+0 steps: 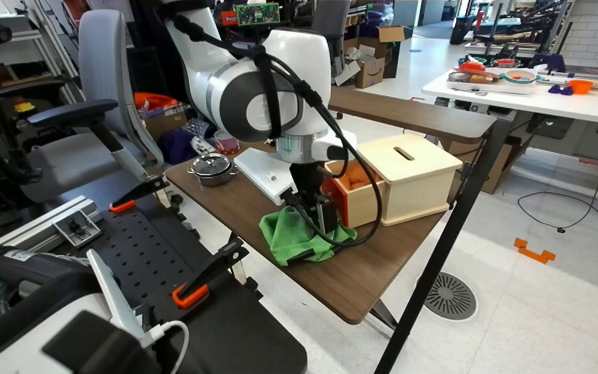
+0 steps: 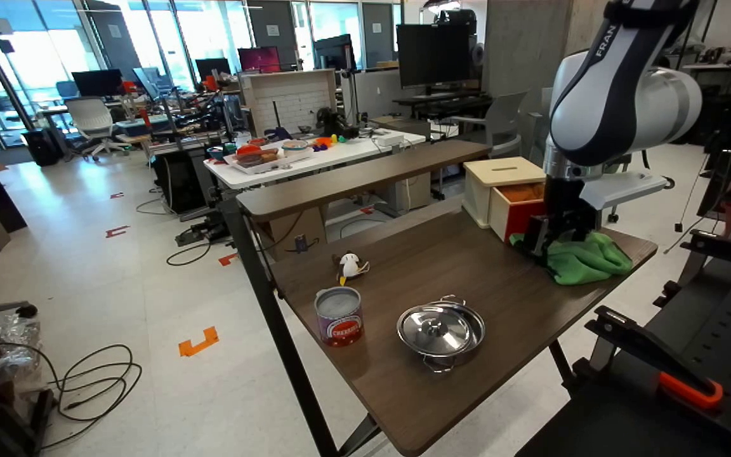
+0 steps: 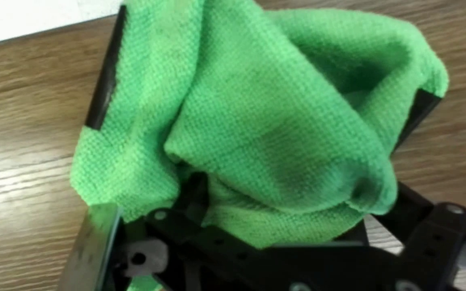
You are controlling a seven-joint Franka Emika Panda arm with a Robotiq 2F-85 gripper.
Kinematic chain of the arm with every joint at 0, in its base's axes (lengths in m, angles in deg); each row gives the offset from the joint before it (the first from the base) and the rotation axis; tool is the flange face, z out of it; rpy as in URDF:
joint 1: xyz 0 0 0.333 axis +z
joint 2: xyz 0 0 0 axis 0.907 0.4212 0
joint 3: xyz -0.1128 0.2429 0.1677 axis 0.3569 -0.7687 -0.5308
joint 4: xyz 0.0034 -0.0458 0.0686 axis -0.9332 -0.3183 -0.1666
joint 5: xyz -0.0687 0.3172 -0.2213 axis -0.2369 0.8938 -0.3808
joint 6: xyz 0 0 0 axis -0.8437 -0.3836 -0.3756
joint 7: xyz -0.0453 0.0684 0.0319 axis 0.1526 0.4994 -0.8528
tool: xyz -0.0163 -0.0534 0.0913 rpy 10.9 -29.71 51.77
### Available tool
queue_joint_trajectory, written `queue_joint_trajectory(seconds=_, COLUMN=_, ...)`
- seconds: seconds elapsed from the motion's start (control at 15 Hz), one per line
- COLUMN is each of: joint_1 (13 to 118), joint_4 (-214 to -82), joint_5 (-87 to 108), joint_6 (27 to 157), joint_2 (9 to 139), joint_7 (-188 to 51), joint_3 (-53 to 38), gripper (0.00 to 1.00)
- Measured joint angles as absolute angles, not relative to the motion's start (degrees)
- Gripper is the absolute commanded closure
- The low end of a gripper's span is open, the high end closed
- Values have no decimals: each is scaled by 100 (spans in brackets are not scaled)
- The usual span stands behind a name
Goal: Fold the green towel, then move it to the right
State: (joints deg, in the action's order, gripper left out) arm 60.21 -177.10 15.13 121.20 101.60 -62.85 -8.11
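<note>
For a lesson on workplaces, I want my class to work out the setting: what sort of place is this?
Most likely a robotics lab: a Franka Emika Panda arm, a black perforated benchtop and, in the background, a large black monitor all point that way.

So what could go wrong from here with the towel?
1. Bad grab: the tool stands open at the green towel, which is bunched in loose folds; closing may catch several layers and wad it instead of folding it.
2. Bump: the tool is close beside the red drawer front; a move that way might knock it.
3. Edge: the towel lies close to an edge of the table; a push outward could leave it hanging over.
</note>
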Motion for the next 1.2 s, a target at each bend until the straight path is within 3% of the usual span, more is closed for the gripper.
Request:
queue_joint_trajectory(seconds=0.6, joint_1=5937, joint_4=-17860, joint_5=1519, joint_6=12119, joint_2=10000, joint_7=-6197, joint_3=-957, gripper=0)
queue_joint_trajectory(seconds=1.07, joint_1=4733, joint_4=-19807, joint_5=2232, joint_6=12175, joint_2=8329, joint_7=-4895, joint_3=-2958, gripper=0)
queue_joint_trajectory(seconds=1.2, joint_1=4550, joint_4=-20105, joint_5=2297, joint_6=12175, joint_2=8006, joint_7=-4784, joint_3=-3145, gripper=0)
